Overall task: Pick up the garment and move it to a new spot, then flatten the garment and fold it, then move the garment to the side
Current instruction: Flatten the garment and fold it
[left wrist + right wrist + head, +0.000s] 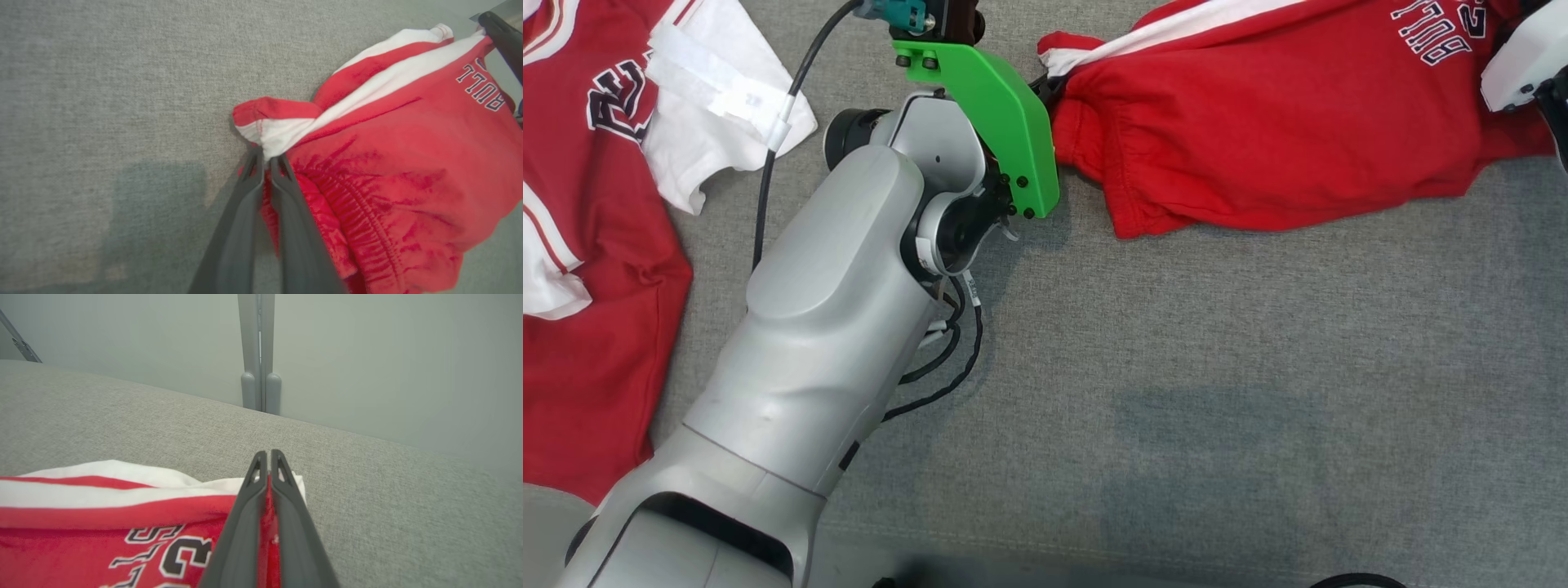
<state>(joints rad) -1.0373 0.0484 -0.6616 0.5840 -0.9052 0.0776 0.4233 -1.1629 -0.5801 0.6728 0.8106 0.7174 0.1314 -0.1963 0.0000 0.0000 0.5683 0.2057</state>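
Two grips on red garment: left jaws clenching striped corner, right jaws clenching opposite edge, seemingly stretching it flat over surface.

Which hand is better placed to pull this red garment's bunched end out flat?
Left, probably. The left hand pinches the red garment's bunched corner, with bare grey surface beside it; the right hand grips the smoother printed end.

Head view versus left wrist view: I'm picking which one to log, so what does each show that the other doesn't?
Head view adds a second red and white garment at the left, the green bracket and pale forearm. Left wrist view adds the left end effector pinched shut on a white-striped corner. Both share the red garment and grey surface.
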